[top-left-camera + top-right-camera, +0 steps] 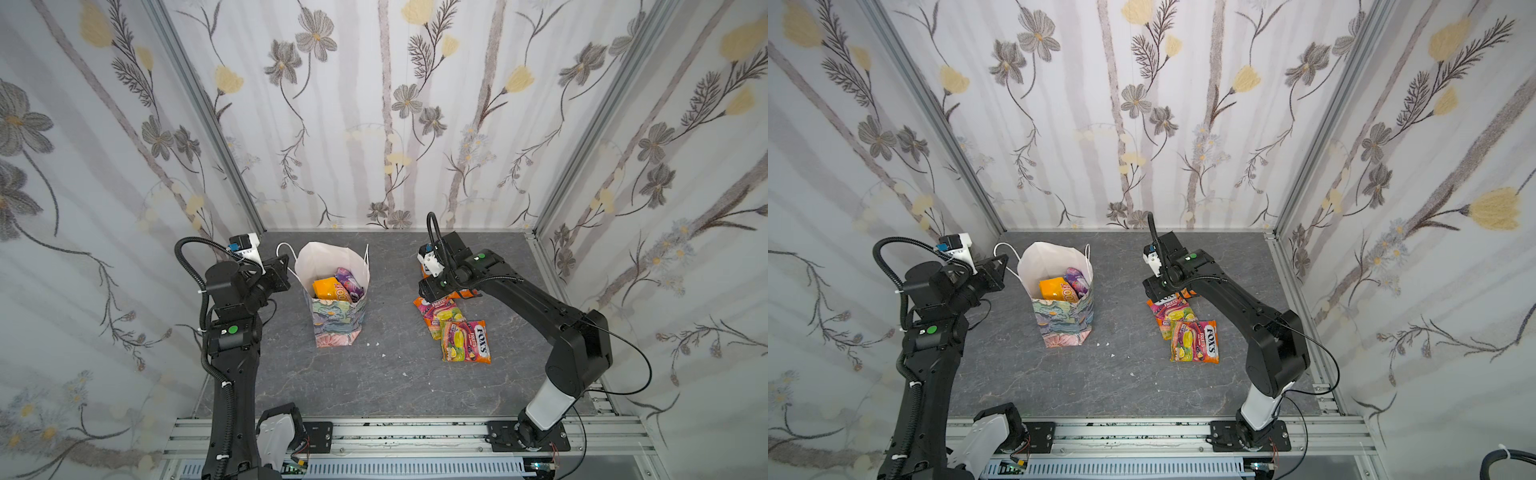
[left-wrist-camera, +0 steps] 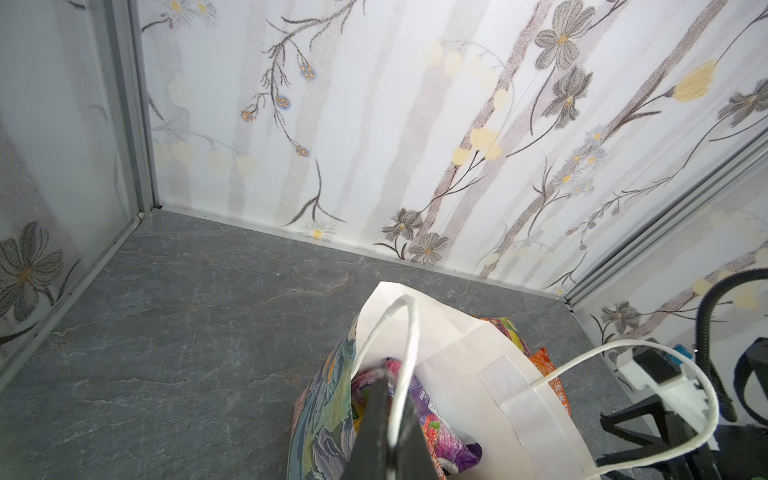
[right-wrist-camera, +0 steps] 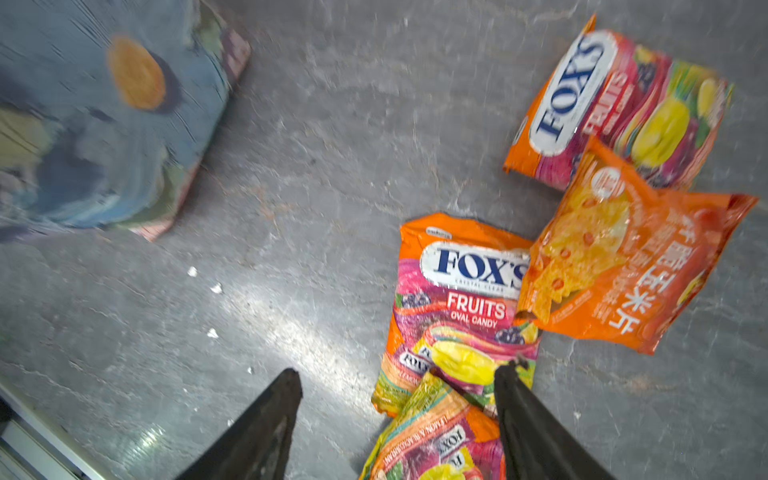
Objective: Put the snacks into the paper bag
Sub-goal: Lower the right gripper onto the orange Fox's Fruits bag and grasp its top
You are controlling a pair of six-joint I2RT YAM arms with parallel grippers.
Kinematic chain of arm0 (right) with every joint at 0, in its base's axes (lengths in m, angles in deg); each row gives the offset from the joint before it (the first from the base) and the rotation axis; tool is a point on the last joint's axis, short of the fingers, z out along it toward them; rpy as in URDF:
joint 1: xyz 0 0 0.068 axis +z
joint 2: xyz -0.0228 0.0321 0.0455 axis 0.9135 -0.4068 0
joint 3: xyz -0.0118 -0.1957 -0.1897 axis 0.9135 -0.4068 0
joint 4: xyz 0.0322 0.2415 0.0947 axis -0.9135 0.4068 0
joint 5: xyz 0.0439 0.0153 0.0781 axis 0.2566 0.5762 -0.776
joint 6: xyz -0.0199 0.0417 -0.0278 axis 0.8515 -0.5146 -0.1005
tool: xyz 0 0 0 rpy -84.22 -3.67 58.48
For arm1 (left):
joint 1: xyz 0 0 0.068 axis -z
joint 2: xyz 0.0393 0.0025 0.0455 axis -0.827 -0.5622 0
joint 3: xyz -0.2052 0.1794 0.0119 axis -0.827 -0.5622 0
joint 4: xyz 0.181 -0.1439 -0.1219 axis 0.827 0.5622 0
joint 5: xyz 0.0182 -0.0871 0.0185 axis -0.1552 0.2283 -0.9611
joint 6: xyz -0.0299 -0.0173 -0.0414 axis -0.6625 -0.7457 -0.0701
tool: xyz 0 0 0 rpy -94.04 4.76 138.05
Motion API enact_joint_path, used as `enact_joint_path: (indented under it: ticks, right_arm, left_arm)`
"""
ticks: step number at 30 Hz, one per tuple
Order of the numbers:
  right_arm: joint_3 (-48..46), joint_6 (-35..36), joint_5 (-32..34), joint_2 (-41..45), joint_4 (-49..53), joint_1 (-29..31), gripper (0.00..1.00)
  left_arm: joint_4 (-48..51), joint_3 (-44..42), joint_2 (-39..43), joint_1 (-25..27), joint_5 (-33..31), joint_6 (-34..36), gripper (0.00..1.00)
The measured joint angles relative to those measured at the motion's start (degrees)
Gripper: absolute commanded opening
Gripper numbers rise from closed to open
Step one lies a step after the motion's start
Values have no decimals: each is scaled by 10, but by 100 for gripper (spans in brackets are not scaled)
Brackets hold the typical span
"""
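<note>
The paper bag (image 1: 338, 320) (image 1: 1065, 324) stands upright left of the middle, and an orange box (image 1: 328, 286) and a purple pouch (image 1: 349, 280) show inside it. My left gripper (image 2: 395, 386) (image 1: 286, 268) is shut on the bag's white cord handle (image 2: 405, 332) at its left rim. On the right of the table lie three FOX'S pouches (image 1: 465, 340) (image 1: 436, 311) and an orange pouch (image 3: 623, 266). My right gripper (image 3: 400, 370) (image 1: 432, 291) hovers open over them. One end of a FOX'S pouch (image 3: 440, 436) lies below its fingers, untouched.
Small white crumbs (image 1: 376, 344) lie on the grey table in front of the bag. Floral walls close in the back and both sides. A metal rail (image 1: 395, 432) runs along the front edge. The bag's second cord handle (image 2: 665, 361) hangs loose.
</note>
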Motion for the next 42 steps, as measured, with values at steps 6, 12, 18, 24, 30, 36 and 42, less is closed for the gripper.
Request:
enact_joint_path:
  ticks: [6,12,18,24,30,36,42]
  right_arm:
    - [-9,0,34,-35,28,26,72]
    - [-29,0,67,-58,34,38,70]
    - [-59,-5,110,-63,35,40,70]
    - [-86,-11,119,-79,25,40,70]
    - [-100,-14,135,-81,14,40,69]
    - [-112,-15,142,-81,12,34,68]
    - [-114,-15,142,-81,5,28,66]
  left_arm:
    - [0,0,-1,0,1,0,4]
    - [0,0,-1,0,2,0,4]
    - [-1,0,-2,0,5,0,4]
    - [-1,0,-2,0,5,0,4]
    - [-1,0,-3,0,5,0,4]
    - [-1,0,-3,0,5,0,4]
    - [-1,0,-3,0,5,0,4]
